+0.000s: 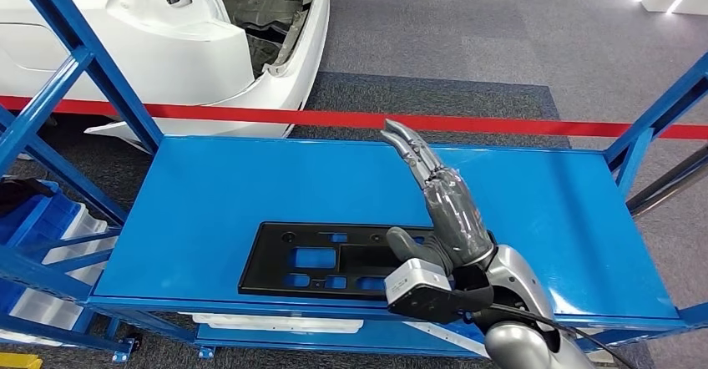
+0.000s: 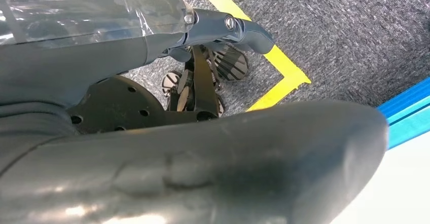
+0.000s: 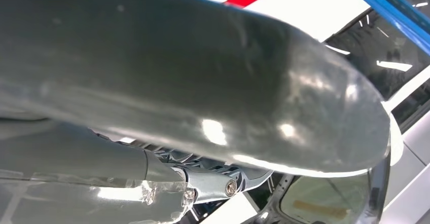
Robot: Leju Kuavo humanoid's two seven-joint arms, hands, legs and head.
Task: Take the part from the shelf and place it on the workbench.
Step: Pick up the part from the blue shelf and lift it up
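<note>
At the far left of the head view, blue bins sit in a blue shelf frame, with a white car body beyond it. The black part, a flat plate with cut-outs, lies flat on the blue tabletop, near its front edge. Over its right half, the right hand hangs above the tabletop, fingers stretched out straight and close together, holding nothing; its thumb reaches over the part, though contact cannot be told. A red tape runs across behind the tabletop. In the left wrist view, the left hand hangs over grey carpet with a yellow floor line; its fingers are open, nearly straight.
</note>
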